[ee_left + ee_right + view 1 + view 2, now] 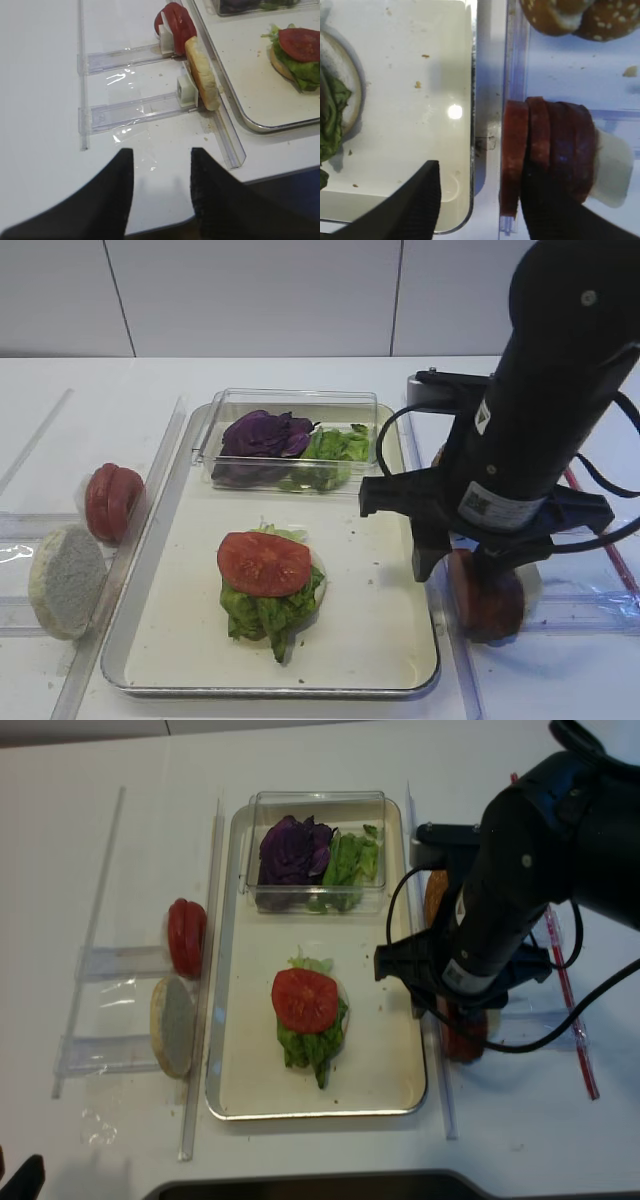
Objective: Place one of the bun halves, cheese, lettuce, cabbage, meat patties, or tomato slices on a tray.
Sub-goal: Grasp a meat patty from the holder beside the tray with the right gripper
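The silver tray (150, 620) carries a bun half topped with lettuce (262, 612) and one tomato slice (264, 563). Right of the tray, several meat patties (547, 145) stand on edge in a clear rack. My right gripper (480, 170) hangs open low over them. Its left finger is above the tray's corner, and its right finger is against the patties behind the first one (514, 150). More bun halves (570, 15) lie beyond the patties. My left gripper (162, 152) is open over bare table, holding nothing. Cheese is out of view.
A clear plastic box (290, 400) at the tray's back holds purple cabbage (265, 432) and lettuce (335, 445). Left of the tray, tomato slices (110, 502) and a bun half (65, 580) stand in clear racks. The table's front edge (280, 172) runs close under the left gripper.
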